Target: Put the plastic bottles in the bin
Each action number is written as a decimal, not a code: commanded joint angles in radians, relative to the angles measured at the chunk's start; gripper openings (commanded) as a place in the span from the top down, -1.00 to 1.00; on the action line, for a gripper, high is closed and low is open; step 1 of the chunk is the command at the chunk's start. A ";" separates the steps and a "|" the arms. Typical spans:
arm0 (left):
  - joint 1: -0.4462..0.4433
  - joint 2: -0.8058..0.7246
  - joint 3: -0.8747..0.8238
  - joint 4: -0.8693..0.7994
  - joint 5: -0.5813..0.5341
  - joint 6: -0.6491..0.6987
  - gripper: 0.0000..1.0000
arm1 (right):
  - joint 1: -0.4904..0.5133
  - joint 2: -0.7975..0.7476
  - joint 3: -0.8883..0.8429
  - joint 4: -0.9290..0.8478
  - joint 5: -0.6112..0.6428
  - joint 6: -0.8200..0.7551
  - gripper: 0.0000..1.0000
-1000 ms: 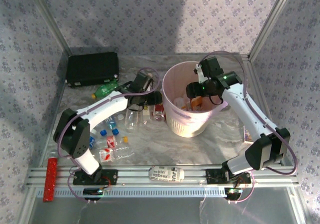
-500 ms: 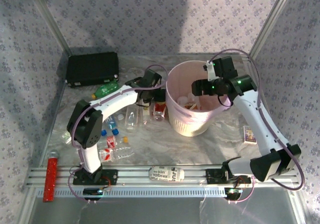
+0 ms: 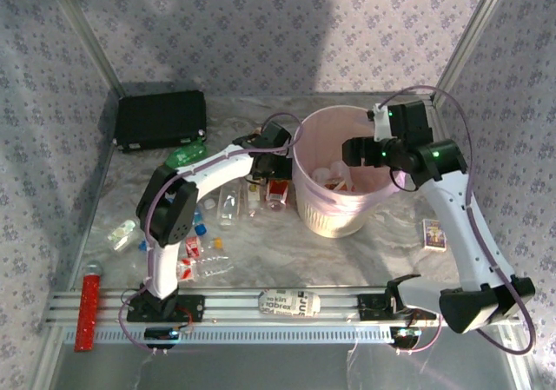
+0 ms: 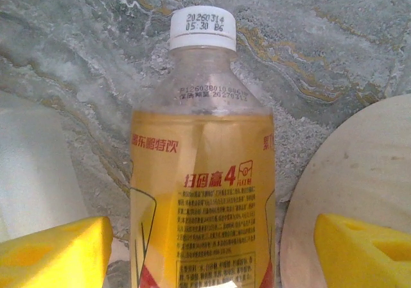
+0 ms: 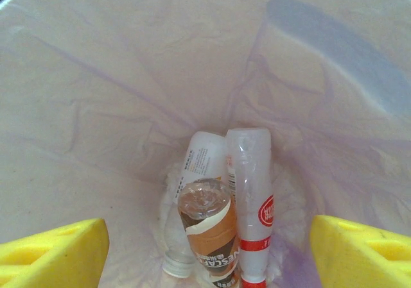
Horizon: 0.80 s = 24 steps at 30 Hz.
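Observation:
A clear bottle (image 4: 202,192) with a yellow label and white cap lies on the marble table between my left gripper's (image 4: 212,243) yellow fingers (image 4: 54,253). The jaws stand open, with a gap on each side of it. From above, that gripper (image 3: 266,143) sits low beside the left wall of the pink bin (image 3: 306,197). My right gripper (image 3: 358,152) hovers open and empty over the bin's mouth. Looking down past it (image 5: 209,249), three bottles rest at the bottom: a brown-labelled one (image 5: 212,233), a red-labelled one (image 5: 252,192) and a white-labelled one (image 5: 204,154). More bottles (image 3: 228,206) lie left of the bin.
A green bottle (image 3: 184,155) lies before the black case (image 3: 161,119) at the back left. Blue-capped bottles (image 3: 198,227) crowd the left front. A red bar (image 3: 87,310) rests on the front rail, a printed strip (image 3: 289,301) at its middle, a small card (image 3: 433,234) on the right.
My right gripper rose out of the bin and drew back to the right. My left arm swung toward the bin's left side, and its jaws opened wider.

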 commanded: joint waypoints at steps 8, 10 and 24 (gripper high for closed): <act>-0.020 0.100 0.069 -0.026 0.005 0.029 -0.48 | -0.041 -0.055 0.039 -0.015 -0.047 0.009 -0.67; -0.019 0.102 0.073 -0.027 0.003 0.030 -0.40 | -0.041 -0.063 0.046 -0.009 -0.060 0.010 -0.66; 0.005 -0.019 0.084 -0.021 -0.001 0.028 -0.11 | -0.040 -0.107 0.082 -0.024 -0.086 0.024 -0.66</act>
